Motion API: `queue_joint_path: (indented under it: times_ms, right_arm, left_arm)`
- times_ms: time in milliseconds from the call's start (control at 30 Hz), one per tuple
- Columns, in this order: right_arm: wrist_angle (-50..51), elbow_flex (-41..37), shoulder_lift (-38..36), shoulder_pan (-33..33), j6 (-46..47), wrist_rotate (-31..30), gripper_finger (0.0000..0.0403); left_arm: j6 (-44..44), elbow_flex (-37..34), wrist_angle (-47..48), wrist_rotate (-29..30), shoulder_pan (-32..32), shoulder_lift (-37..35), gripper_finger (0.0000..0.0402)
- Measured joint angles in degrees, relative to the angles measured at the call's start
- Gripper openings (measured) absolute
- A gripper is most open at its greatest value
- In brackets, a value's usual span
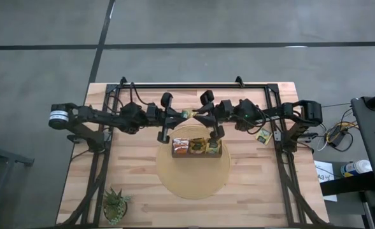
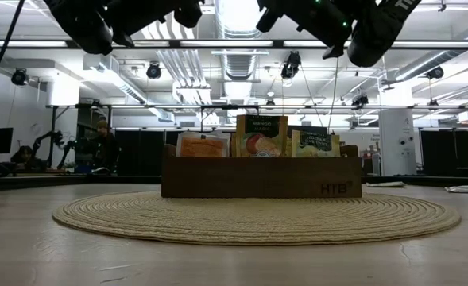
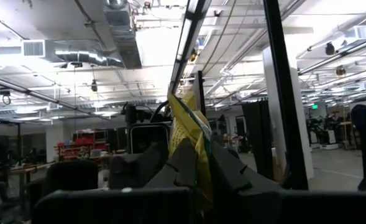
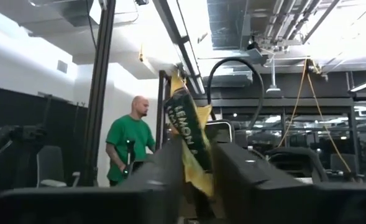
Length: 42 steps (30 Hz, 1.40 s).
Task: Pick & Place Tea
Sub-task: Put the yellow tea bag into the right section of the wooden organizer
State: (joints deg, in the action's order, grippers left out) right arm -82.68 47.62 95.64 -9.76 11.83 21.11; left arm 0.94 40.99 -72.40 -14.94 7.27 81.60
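A green-and-yellow tea sachet (image 1: 186,114) is pinched between both grippers, above the far part of the table (image 1: 257,191).

The left gripper (image 3: 195,163) is pressed together on the sachet, which is seen edge-on between its fingers in the left wrist view. The right gripper (image 4: 197,163) is closed against the same sachet from the opposite side, the word "LEMON" being readable on it in the right wrist view. In the high view the two grippers are met tip to tip behind a dark wooden box (image 1: 196,147), which is set on a round woven mat (image 1: 193,181). Further sachets (image 2: 261,137) are stood upright in the box, and one more sachet (image 1: 263,134) is lain on the table near the right arm. A small green plant (image 1: 115,203) is placed at the near left corner. A person in a green shirt (image 4: 128,148) is seen in the room beyond.
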Motion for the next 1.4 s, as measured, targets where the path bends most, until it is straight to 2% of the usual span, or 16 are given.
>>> queue_joint_path:
  times_ms: [67, 200, 500, 733, 933, 1067, 1400]
  right_arm:
    - [0.01, -0.01, 0.00, -0.03, -0.60, 0.33, 0.0033]
    - [0.09, -0.52, -0.35, -0.07, -1.09, 0.36, 0.0011]
    - [-0.44, -7.32, -8.20, 0.04, -3.03, -1.31, 0.0008]
    - [7.44, -10.08, -15.63, -0.03, -4.94, -3.15, 0.0008]
    - [16.90, -7.87, -16.38, 0.00, -4.96, -3.14, 0.0011]
    - [19.24, -6.50, -15.19, 0.00, -5.00, -3.06, 0.0040]
    - [19.64, -4.86, -14.05, 0.00, -4.52, -3.07, 0.0188]
  left_arm:
    - [-0.52, 0.00, 0.14, 0.87, 0.02, 0.00, 0.0017]
    - [-2.27, -0.25, 0.61, 2.22, 0.04, -0.46, 0.0017]
    - [-7.66, -5.46, -0.34, 9.63, 0.24, -7.18, 0.0016]
    - [-7.32, -8.01, 0.00, 10.15, 0.16, -10.46, 0.0016]
    - [-5.65, -7.26, 0.49, 9.02, 0.15, -9.48, 0.0016]
    - [-5.01, -6.08, 1.79, 6.67, 0.15, -8.68, 0.0016]
    - [-3.79, -5.52, 2.55, 5.64, 0.15, -8.55, 0.0016]
